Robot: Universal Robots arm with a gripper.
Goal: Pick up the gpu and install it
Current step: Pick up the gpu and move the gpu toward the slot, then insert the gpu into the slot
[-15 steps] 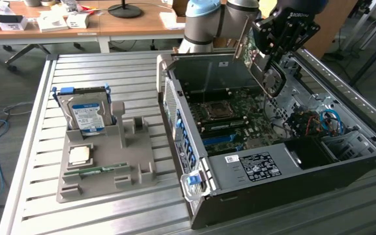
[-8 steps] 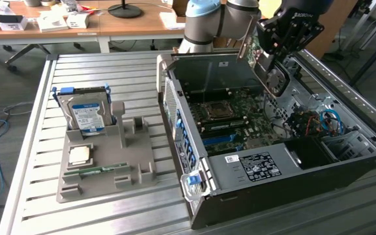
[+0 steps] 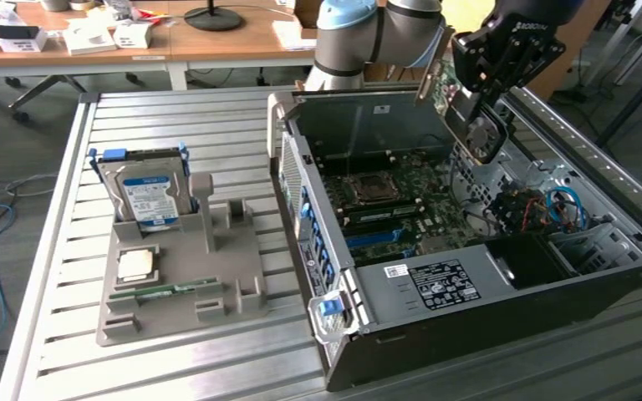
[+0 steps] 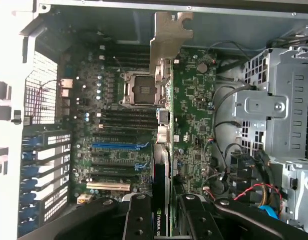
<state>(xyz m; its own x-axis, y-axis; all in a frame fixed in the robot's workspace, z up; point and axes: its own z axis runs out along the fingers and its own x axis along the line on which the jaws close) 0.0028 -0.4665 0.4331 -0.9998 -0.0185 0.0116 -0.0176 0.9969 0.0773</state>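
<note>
The gpu (image 3: 468,125) hangs on edge above the far end of the open computer case (image 3: 433,284), its black round fan facing the exterior camera. My gripper (image 3: 488,83) is shut on its upper part. In the wrist view the gpu (image 4: 165,125) is seen edge-on, its silver bracket (image 4: 169,35) pointing away from the camera, over the motherboard (image 4: 123,130) beside the CPU socket (image 4: 138,90). My gripper (image 4: 164,217) clamps the card between two black fingers (image 4: 138,220). The card is clear of the board, not seated in a slot.
On the exterior view's left a grey parts holder (image 3: 176,276) carries a hard drive (image 3: 148,196), a CPU (image 3: 137,266) and a memory stick (image 3: 165,291). Inside the case are blue expansion slots (image 4: 118,146), drive cages (image 4: 279,110) and cables (image 3: 561,205). A desk (image 3: 131,42) stands behind.
</note>
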